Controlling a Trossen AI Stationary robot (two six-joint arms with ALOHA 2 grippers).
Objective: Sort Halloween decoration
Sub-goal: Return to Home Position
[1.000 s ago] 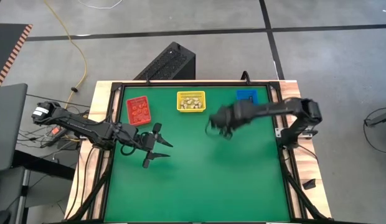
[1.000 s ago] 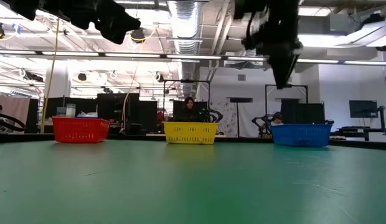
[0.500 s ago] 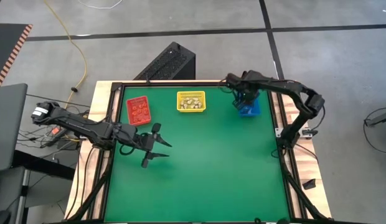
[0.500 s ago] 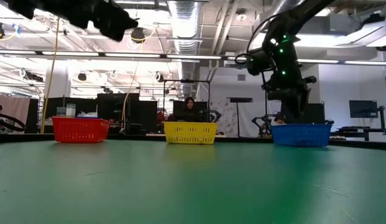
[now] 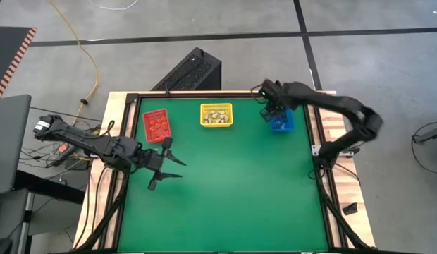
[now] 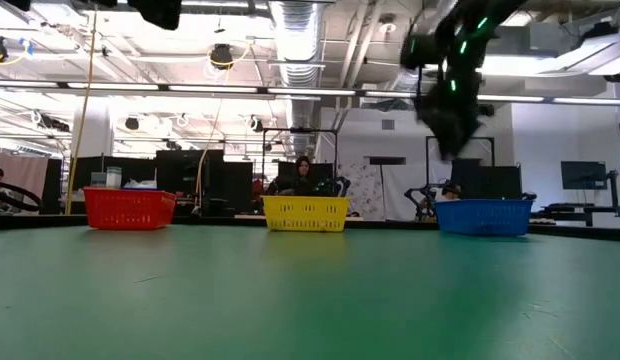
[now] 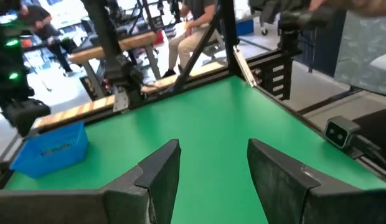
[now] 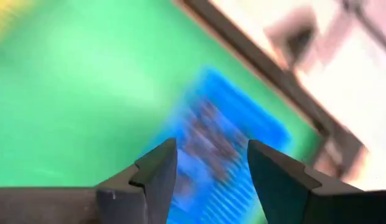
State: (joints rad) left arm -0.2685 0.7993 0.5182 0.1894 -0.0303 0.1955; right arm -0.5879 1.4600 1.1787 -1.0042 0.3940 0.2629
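Note:
The Halloween decoration lies sorted in three bins along the far edge. Orange-brown trinkets are in the red bin (image 5: 156, 125), cream ones in the yellow bin (image 5: 216, 114), and dark ones, blurred, in the blue bin (image 8: 211, 134). My right gripper (image 5: 268, 106) hangs open and empty just above the blue bin (image 5: 280, 121); the right wrist view (image 8: 211, 168) shows its fingers apart. My left gripper (image 5: 169, 168) hovers open over bare mat near the table's left edge, in front of the red bin, its fingers (image 7: 159, 177) spread wide.
Green mat (image 5: 225, 190) covers the table inside a dark frame (image 5: 316, 152). In the low view the red bin (image 6: 129, 208), yellow bin (image 6: 306, 213) and blue bin (image 6: 485, 215) stand in a row at the far edge. People sit in the room behind.
My right gripper has swung from above the mat's middle toward the far right corner, dipped to the blue bin, then risen a little above it. My left gripper has drifted slightly toward the table's left edge.

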